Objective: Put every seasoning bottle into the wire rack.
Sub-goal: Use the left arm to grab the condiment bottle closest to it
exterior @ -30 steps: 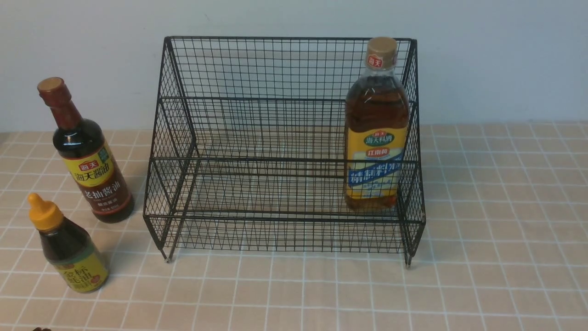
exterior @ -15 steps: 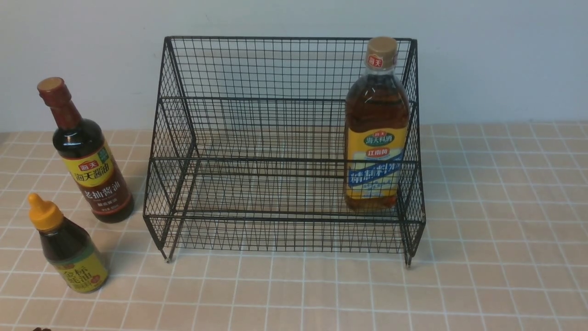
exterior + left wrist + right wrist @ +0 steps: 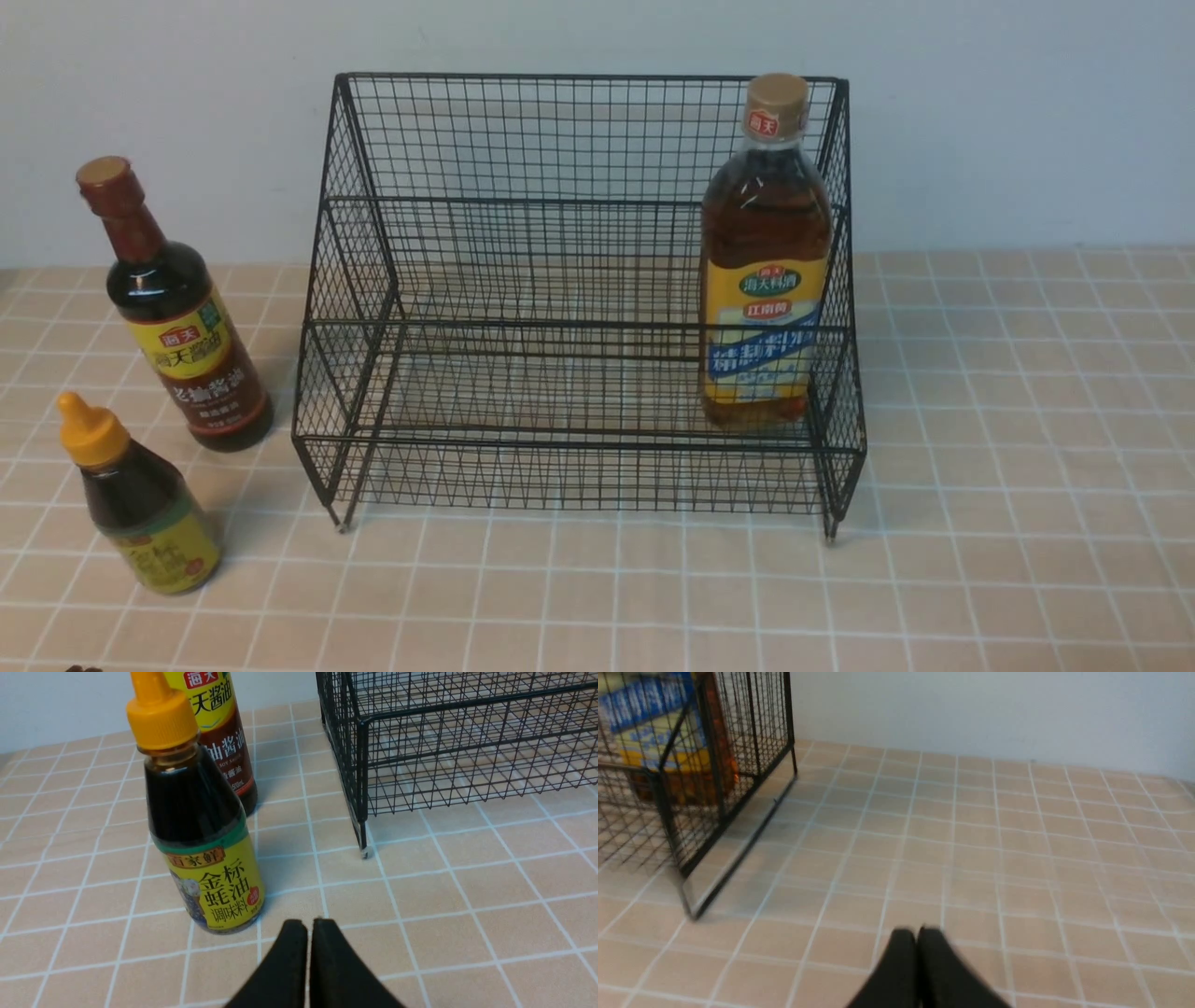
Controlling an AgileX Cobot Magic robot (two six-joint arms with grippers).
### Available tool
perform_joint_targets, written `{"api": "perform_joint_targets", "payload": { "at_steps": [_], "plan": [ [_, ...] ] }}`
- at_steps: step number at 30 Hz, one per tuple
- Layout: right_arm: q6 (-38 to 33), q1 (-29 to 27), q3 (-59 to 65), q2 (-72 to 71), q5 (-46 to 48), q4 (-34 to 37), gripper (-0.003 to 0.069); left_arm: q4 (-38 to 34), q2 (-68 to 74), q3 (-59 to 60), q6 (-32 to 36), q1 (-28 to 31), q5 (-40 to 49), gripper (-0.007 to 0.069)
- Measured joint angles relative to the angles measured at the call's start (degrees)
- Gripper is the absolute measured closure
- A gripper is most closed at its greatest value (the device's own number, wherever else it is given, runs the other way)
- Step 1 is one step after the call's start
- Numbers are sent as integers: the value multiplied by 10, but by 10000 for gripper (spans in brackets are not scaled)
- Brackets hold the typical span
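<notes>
Left claw (image 3: pixel 308 924) is pinched fully closed, its 2 black fingers pressed together with nothing between them, over the beige tiled surface (image 3: pixel 444 896). Just ahead of its tips, and apart from them, the small dark bottle with yellow nozzle cap and yellow label (image 3: pixel 201 826) stands upright on the surface. Beyond that, farther from the claw, the tall dark soy bottle with brown-red neck (image 3: pixel 177 317) also stands upright, near the small one but apart from it. Farther ahead of this claw, toward the robot's right, sits the large black wire-mesh rack with 2 stepped tiers (image 3: pixel 579 77), its short feet on the surface.

Right claw (image 3: pixel 916 932) is likewise closed tight and empty, over the tiles; its view is somewhat blurred. Ahead of it, toward the robot's left, is the rack's right end. Inside, seen through the mesh, the large amber bottle with tan cap and yellow-blue label (image 3: pixel 764 271) stands upright behind the lower front tier, just beside the right side wall. 1 of the 3 bottles is in the rack; the other 2 stand outside its left end.
</notes>
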Motion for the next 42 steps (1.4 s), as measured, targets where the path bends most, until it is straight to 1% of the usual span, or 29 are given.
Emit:
{"api": "perform_joint_targets", "payload": {
  "at_steps": [34,36,39,40,42],
  "plan": [
    [0,-3,0,0,-1,1,673,0,0,0,0,0,-1,631],
    [0,-3,0,0,-1,1,673,-18,0,1,-5,0,-22,631],
    [0,-3,0,0,-1,1,673,-74,0,2,-20,0,-83,631],
    [0,-3,0,0,-1,1,673,-74,0,2,-21,0,-88,631],
    [0,-3,0,0,-1,1,673,-126,0,2,-27,0,-143,631]
  ]
}}
